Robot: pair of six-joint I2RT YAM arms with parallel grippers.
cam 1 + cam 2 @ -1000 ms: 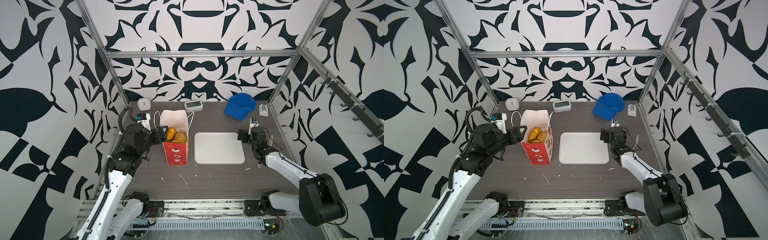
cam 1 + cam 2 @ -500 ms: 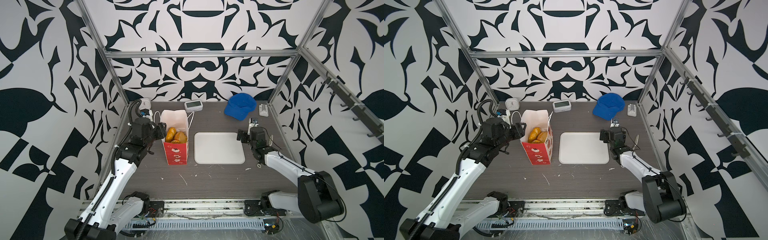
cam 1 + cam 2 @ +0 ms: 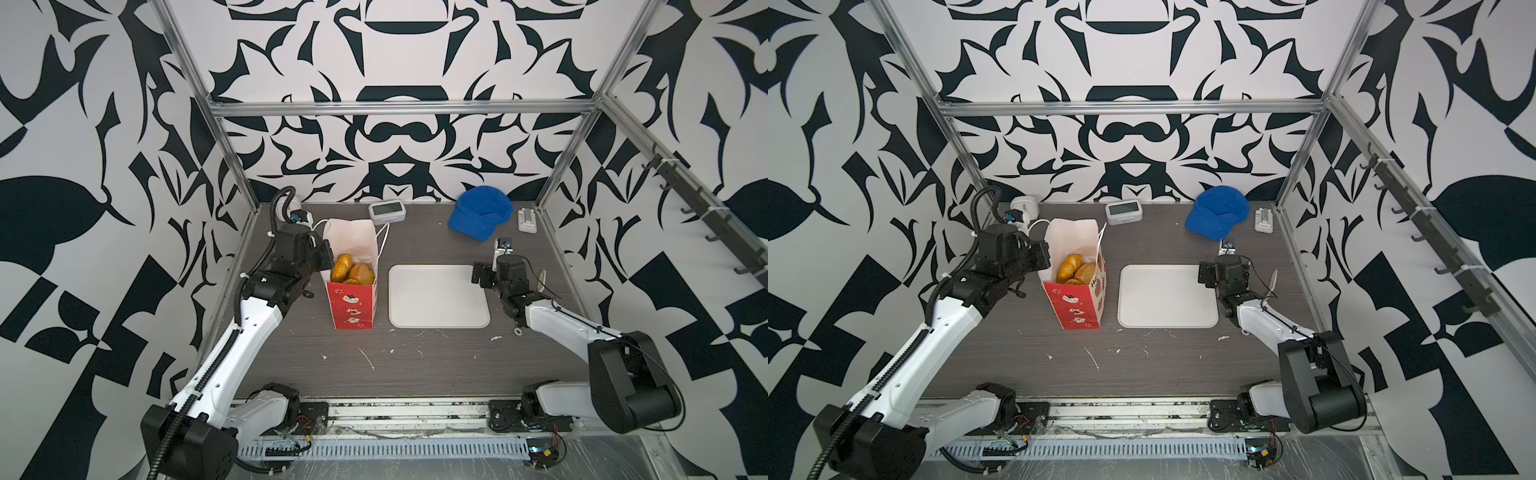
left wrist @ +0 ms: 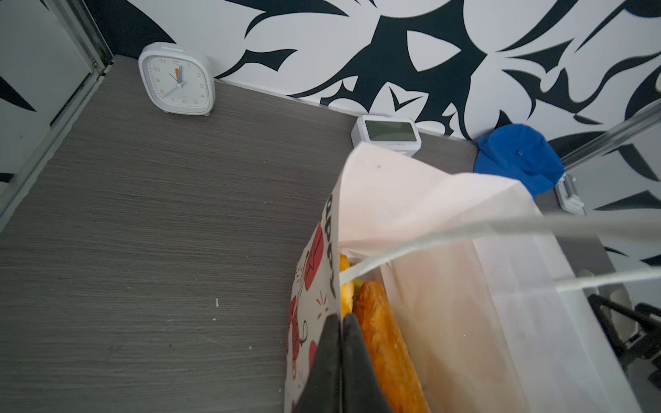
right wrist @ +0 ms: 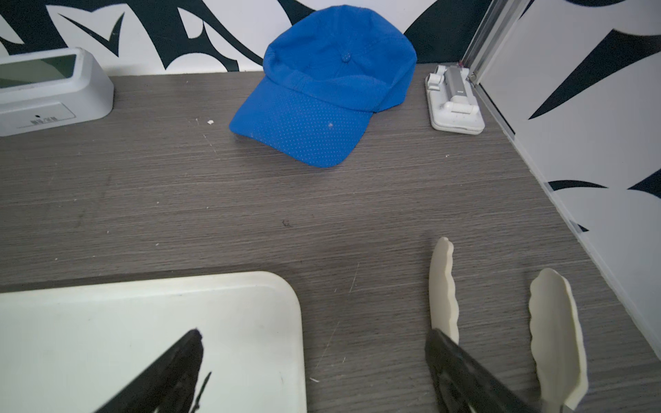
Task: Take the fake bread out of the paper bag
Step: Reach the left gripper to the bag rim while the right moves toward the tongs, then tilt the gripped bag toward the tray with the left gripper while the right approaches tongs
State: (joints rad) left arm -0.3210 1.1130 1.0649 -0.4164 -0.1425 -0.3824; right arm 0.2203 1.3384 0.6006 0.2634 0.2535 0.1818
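Clenched, my left gripper (image 4: pixel 339 323) pinches the left wall of the paper bag (image 3: pixel 353 307) at its rim, one finger outside, one inside. My right gripper (image 5: pixel 314 354) hangs with jaws spread wide over the right edge of the white tray (image 3: pixel 436 303). On the wood-grain table (image 3: pixel 415 374) the bag stands upright, left of the tray and apart from it. A blue cap (image 3: pixel 478 212) lies by the back edge, toward the right corner. The fake bread (image 3: pixel 351 270) sits inside the bag, golden pieces showing at its open top. A digital clock (image 3: pixel 386 212) rests at the back edge behind the bag; an alarm clock (image 4: pixel 177 78) stands in the back left corner
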